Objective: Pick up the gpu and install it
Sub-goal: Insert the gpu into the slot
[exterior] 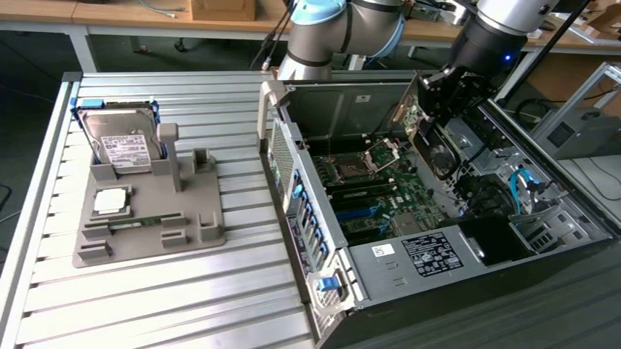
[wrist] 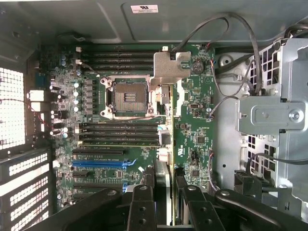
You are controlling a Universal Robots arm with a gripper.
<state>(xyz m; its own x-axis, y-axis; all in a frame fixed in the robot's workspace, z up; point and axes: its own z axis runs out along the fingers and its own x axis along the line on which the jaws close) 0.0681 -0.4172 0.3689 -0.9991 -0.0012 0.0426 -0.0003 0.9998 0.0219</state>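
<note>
First, table (exterior: 194, 305): ribbed metal; the computer case (exterior: 287, 156) and a grey parts holder (exterior: 145, 247) are set on it, well apart.
computer case: laid on its side with the panel off, so that the motherboard (exterior: 388, 203) is exposed from above.
motherboard: an empty CPU socket (wrist: 129, 95) and the blue slots (wrist: 98, 162) are carried on it; the slots are placed toward the grilled rear wall.
gripper (wrist: 166, 190): hung over the open case; its jaws are closed partway, and the gpu (exterior: 438, 149) is clamped between them.
gpu: held clear above the motherboard and seated in no slot; a round fan is shown on its face.
key relation: from the wrist the card is seen edge-on, stretched from the fingers out to its silver bracket (wrist: 171, 64), which is pictured beside the CPU socket. The blue slots are offset from it toward the rear wall and are judged to run crosswise to that edge line, so alignment is not yet reached.
writing: white labels are seen on the case wall (wrist: 144, 8), the power supply (exterior: 432, 252) and the hard drive (exterior: 121, 142); the print cannot be read, and no brand is made out.
</note>
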